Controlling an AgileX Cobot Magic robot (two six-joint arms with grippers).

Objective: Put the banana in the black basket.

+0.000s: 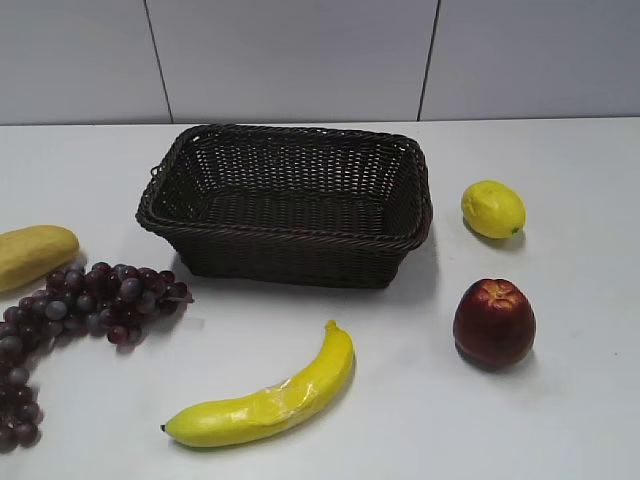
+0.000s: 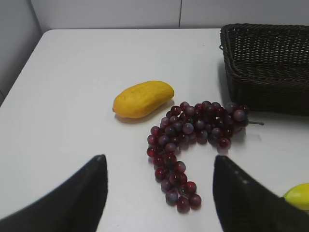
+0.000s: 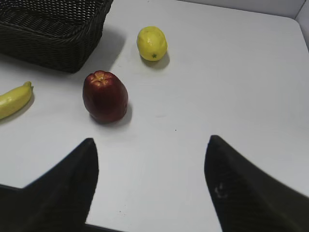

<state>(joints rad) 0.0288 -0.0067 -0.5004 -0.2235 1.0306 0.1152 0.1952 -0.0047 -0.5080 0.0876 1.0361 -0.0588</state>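
The banana (image 1: 265, 400) lies on the white table in front of the black basket (image 1: 290, 245), long, curved and bright yellow with a crinkled glossy patch. Its tip end shows at the left edge of the right wrist view (image 3: 14, 99) and at the lower right corner of the left wrist view (image 2: 297, 195). The basket also shows in the left wrist view (image 2: 265, 63) and the right wrist view (image 3: 48, 29); nothing shows inside it. My left gripper (image 2: 159, 164) is open and empty facing the grapes. My right gripper (image 3: 150, 145) is open and empty over bare table. Neither gripper shows in the exterior view.
A bunch of dark red grapes (image 1: 90, 300) and a stubby pale-yellow fruit (image 1: 30, 255) lie left of the basket. A lemon (image 1: 493, 208) and a red apple (image 1: 493, 322) lie to its right. A grey wall stands behind the table.
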